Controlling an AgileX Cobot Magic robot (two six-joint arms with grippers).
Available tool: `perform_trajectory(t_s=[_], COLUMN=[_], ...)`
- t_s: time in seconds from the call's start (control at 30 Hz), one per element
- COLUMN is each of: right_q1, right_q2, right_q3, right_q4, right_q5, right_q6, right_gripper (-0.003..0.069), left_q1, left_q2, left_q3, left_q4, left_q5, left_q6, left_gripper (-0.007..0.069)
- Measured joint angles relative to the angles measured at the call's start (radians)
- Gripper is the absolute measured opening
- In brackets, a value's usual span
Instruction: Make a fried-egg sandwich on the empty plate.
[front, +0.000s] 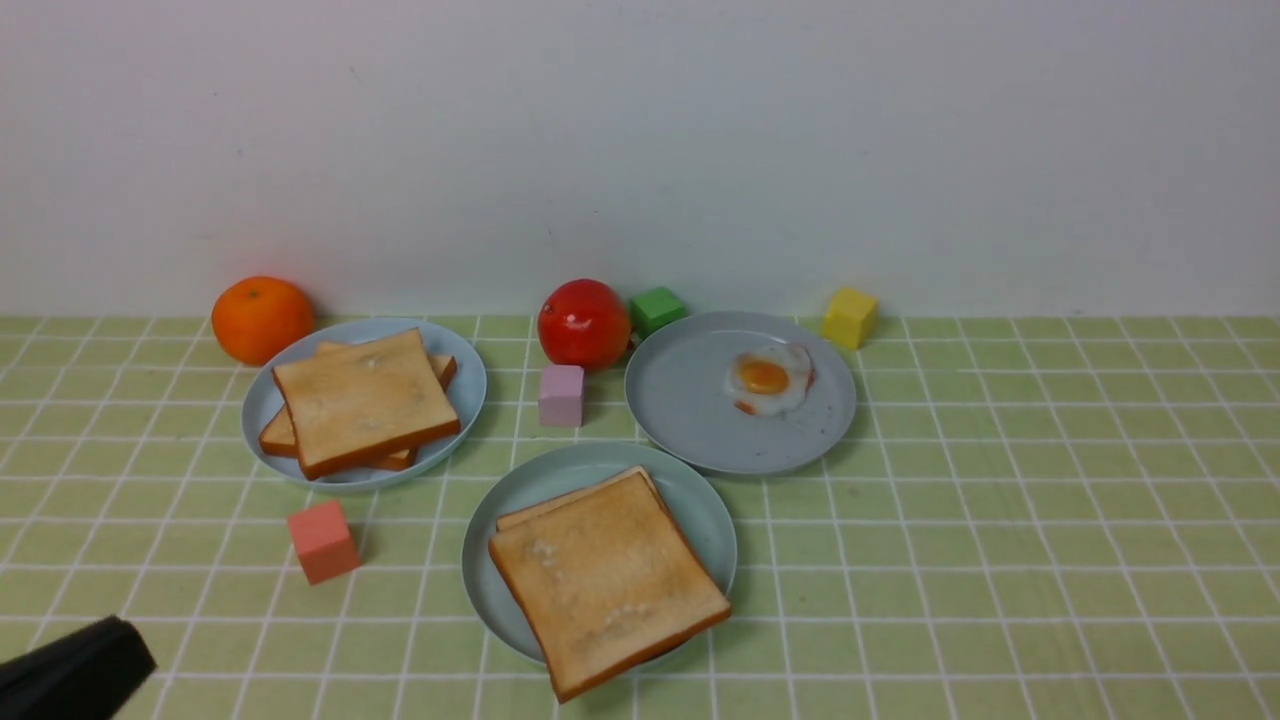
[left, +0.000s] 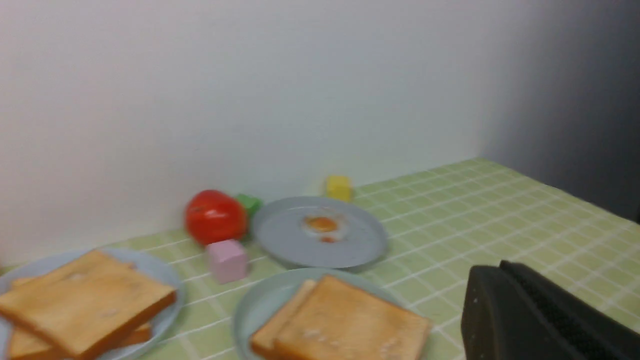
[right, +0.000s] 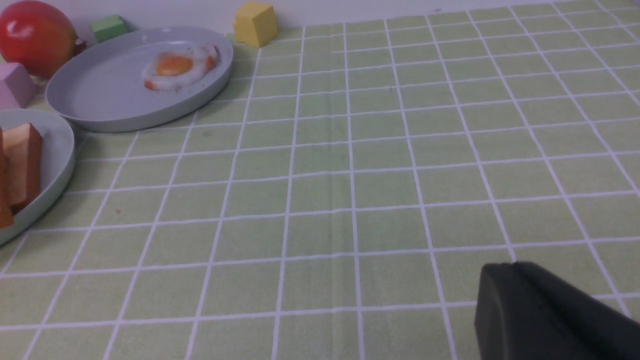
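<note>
Front view: our sandwich (front: 608, 580) sits on the plate (front: 520, 500), egg (front: 768, 380) unused; left claw (front: 75, 670) clenched, right claw (right: 555, 315) unclear.

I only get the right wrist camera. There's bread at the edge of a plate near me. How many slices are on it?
Observer: Two toast slices stacked on the pale green plate, the top one skewed.
Operator: Any other bread?
Observer: Yes, a toast pile on a bluish plate farther left, beside an orange.
Operator: And the left hand?
Observer: The left hand is raised at the near left corner, shut, holding nothing.
</note>
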Motion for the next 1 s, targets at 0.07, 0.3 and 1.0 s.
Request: perform_trajectory(t_s=[0.07, 0.3, 1.0], right_q1=[0.000, 0.000, 0.000], right_q2=[0.000, 0.000, 0.000], right_q3=[0.000, 0.000, 0.000], right_q4=[0.000, 0.000, 0.000], right_q5=[0.000, 0.000, 0.000], right_q6=[0.000, 0.000, -0.004], right_gripper=[0.0018, 0.0022, 0.0043], left_q1=[0.144, 0.450, 0.485], left_q2=[-0.045, -0.125, -0.125], left_q3=[0.045, 0.214, 0.226], left_q4=[-0.015, -0.082, -0.080], left_q5=[0.001, 0.046, 0.254], left_q6=[0.000, -0.026, -0.078], left_gripper=[-0.0013, -0.0013, -0.0013])
